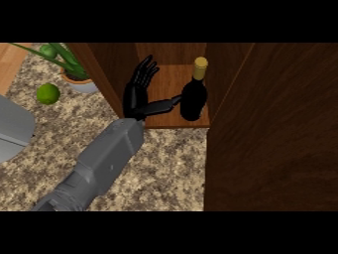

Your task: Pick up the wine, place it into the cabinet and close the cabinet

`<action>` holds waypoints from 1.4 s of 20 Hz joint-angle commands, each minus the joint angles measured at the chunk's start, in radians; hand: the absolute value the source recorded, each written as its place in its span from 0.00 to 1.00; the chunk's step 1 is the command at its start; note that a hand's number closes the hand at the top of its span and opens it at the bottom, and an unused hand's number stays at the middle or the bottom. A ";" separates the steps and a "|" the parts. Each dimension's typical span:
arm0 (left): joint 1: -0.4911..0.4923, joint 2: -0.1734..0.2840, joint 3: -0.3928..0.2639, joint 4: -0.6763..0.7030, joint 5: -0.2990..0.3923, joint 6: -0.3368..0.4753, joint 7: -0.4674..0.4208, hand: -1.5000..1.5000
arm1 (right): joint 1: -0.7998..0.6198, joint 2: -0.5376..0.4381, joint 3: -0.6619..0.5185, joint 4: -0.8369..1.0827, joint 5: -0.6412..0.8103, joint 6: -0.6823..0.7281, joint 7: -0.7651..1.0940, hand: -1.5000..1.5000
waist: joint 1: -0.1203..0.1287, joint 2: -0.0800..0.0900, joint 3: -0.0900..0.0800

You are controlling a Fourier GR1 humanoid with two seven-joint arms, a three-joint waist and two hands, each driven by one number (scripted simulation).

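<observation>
The fingers (143,74) of the left hand (136,94) stand straight and spread apart, pointing up into the cabinet, while the thumb reaches sideways to the wine bottle's lower body. Nothing is curled round the glass; whether the thumb tip actually touches it is hard to tell. The wine bottle (193,96) stands upright on the cabinet shelf (168,79), just to the right of the hand, near the shelf's front edge, with its gold cap uppermost. The cabinet door (274,129) hangs open, filling the space to the right of the bottle.

Placing looks done, so the step in hand seems to be letting go and backing out. To do that well, I would draw the hand straight back toward the bench (164,163), away from the bottle, keeping the thumb from dragging the glass, since the bottle sits close to the edge and could tip. Only once the forearm is past the shelf should the door be swung shut. The right hand is not in view. Left of the bottle, beyond the cabinet wall, sit a lime (48,93) and a potted plant (73,67).
</observation>
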 commanded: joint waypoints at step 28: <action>0.817 0.446 -0.250 -1.582 -0.288 0.362 0.449 0.00 | 0.004 -0.005 0.116 -0.094 0.094 -0.011 0.095 1.00 | 0.029 -0.020 0.012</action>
